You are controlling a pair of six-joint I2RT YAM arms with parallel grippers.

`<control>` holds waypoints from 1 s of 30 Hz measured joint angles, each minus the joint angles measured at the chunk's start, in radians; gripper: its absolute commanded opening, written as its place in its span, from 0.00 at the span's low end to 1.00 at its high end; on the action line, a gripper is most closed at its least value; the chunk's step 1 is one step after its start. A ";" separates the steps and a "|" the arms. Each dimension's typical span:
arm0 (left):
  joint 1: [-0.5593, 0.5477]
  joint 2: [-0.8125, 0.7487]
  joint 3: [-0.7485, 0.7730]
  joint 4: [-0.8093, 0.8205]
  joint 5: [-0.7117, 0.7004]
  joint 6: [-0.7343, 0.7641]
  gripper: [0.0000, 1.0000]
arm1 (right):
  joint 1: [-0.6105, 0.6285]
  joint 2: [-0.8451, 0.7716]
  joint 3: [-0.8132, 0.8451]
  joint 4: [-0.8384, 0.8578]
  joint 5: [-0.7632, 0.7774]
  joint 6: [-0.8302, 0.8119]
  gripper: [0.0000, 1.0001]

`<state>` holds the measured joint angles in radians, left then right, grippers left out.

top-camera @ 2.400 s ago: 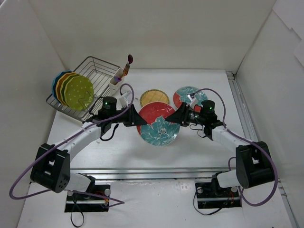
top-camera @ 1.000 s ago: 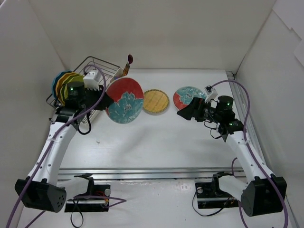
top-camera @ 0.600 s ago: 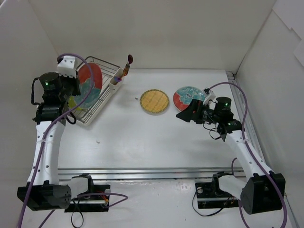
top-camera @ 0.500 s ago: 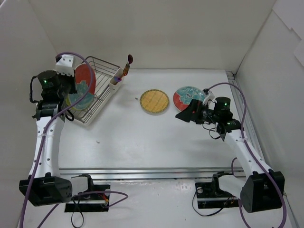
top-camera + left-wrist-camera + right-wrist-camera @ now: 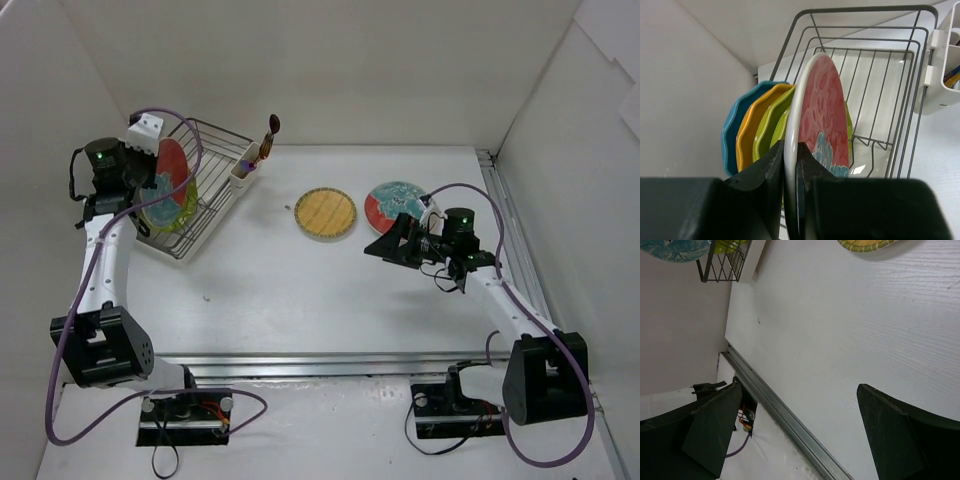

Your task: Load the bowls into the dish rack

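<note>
My left gripper [image 5: 791, 148] is shut on the white rim of a red-and-teal bowl [image 5: 825, 115]. It holds the bowl on edge inside the dish rack [image 5: 865, 50], right beside the blue [image 5: 730, 135], orange [image 5: 747, 130] and green [image 5: 767, 125] bowls standing in a row. From above, that held bowl [image 5: 172, 180] stands at the rack's [image 5: 210, 195] left side with the left gripper [image 5: 150, 187] behind it. A tan woven bowl [image 5: 325, 213] and a second red-and-teal bowl [image 5: 393, 205] lie flat on the table. My right gripper [image 5: 383, 245] hovers open and empty just in front of the second one.
A white utensil cup [image 5: 243, 170] with a spoon clings to the rack's right corner, also in the left wrist view [image 5: 945, 65]. White walls enclose the table. A metal rail [image 5: 790, 415] runs along the near edge. The tan bowl's rim [image 5: 870, 244] shows in the right wrist view.
The left arm has carried the red-and-teal bowl from mid-table leftward into the rack and stood it upright beside the green bowl. The right gripper has drifted slightly right and opened wider.
</note>
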<state>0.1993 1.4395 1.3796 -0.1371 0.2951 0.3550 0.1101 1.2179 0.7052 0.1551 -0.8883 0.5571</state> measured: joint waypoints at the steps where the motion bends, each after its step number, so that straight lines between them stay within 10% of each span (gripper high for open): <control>1: 0.000 0.013 0.014 -0.001 0.014 0.012 0.00 | 0.000 0.005 0.000 0.005 -0.001 0.001 0.97; 30: 0.044 0.067 0.095 -0.001 0.182 0.147 0.00 | 0.000 0.050 -0.012 0.034 -0.011 0.011 0.97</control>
<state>0.2432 1.5066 1.4742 -0.1379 0.4774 0.5018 0.1101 1.2675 0.6930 0.1886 -0.8989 0.5682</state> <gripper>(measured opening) 0.089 0.969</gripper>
